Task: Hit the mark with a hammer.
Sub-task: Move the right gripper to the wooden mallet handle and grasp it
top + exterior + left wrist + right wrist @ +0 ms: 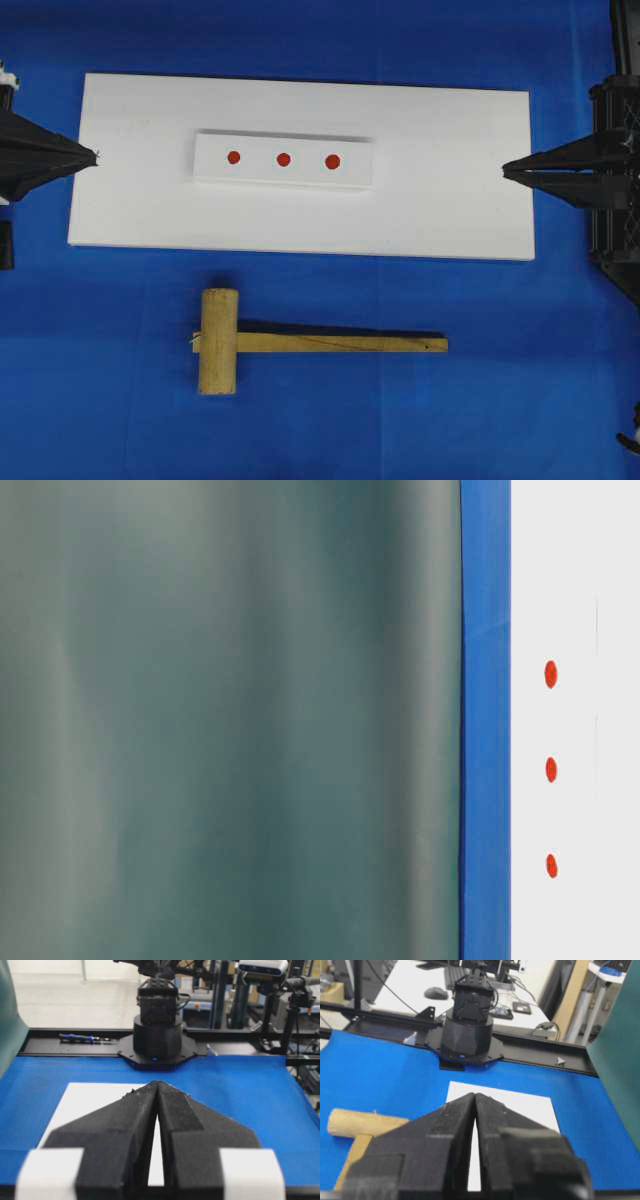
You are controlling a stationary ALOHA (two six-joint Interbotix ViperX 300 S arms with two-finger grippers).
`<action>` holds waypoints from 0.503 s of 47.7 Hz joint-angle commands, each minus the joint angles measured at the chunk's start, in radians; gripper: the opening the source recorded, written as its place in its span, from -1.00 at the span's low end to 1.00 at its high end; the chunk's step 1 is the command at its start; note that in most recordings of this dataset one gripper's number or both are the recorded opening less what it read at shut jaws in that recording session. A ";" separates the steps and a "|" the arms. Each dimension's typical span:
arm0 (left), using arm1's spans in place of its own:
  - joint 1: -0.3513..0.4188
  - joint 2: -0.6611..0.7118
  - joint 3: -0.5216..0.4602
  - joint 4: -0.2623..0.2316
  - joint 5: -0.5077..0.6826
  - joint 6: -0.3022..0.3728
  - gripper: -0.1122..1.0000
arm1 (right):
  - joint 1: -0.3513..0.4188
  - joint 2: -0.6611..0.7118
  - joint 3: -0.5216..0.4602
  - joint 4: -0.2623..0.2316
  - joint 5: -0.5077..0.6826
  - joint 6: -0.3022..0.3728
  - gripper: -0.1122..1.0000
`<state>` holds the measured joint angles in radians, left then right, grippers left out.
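The left claw [92, 157] hangs at the left edge of the white board [130, 215], tips pressed together and holding nothing. On the blue cloth [100, 400] just below the board lies the hammer [300, 343], flat, its thick round head [218, 341] to the left and its long flat handle [350, 343] pointing right. Being bare wood, it is likely light, stiff and not slippery; the heavy head would tip a loose grip, so mid-handle or nearer the head looks the safest hold. On the raised white strip [285, 178] sit three red marks [283, 159]; which one to hit I cannot tell. The right claw [508, 170] rests at the board's right edge, also closed and empty. The table-level view is mostly blocked by a blurred green sheet [230, 720].
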<state>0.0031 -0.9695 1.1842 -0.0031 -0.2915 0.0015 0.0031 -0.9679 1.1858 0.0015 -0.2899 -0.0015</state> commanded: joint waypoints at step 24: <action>0.000 0.012 -0.021 -0.002 -0.006 -0.005 -0.80 | 0.199 0.293 -0.158 0.025 0.086 0.086 -0.90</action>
<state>0.0031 -0.9679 1.1827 -0.0031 -0.2915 0.0000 0.1963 -0.7256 1.0677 0.0230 -0.1979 0.0690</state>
